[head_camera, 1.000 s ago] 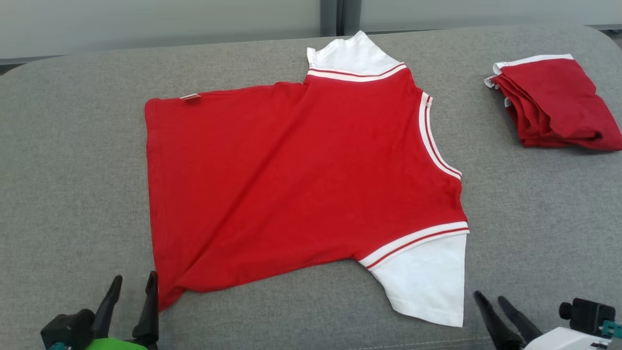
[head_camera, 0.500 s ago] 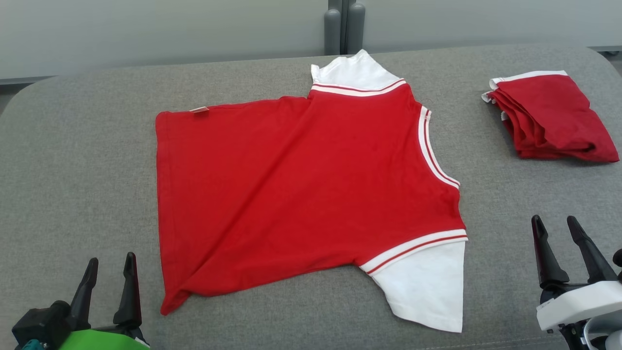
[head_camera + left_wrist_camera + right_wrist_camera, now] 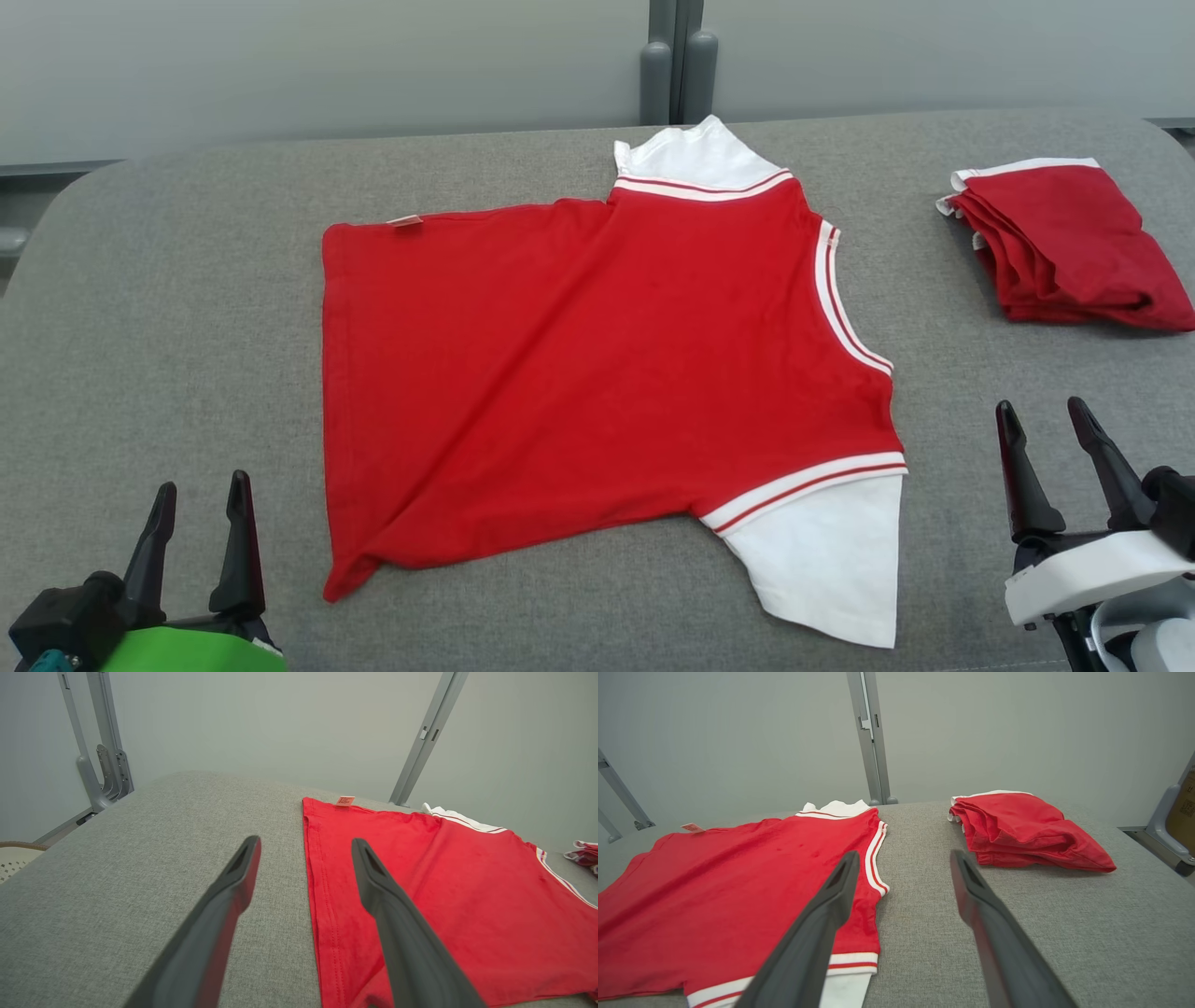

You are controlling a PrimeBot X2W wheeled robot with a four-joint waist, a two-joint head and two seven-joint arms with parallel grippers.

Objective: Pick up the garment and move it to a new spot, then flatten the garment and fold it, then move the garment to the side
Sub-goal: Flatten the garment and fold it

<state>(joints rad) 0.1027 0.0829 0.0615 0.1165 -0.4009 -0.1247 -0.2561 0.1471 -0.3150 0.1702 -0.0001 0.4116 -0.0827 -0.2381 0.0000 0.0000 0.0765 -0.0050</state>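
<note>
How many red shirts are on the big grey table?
2. One red shirt lies spread out flat in the middle of the grey table. One folded shirt sits at the far right, apart from it. The folded pile might hide another inside; I can't tell.

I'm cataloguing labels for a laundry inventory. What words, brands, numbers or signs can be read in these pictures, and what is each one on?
No text here can be read.
Small orange tag on the hem of the spread red T-shirt with white sleeves: it carries print, too small to read.
Brown box at the edge of the right wrist view: dark printed marks, too blurred to read.
</note>
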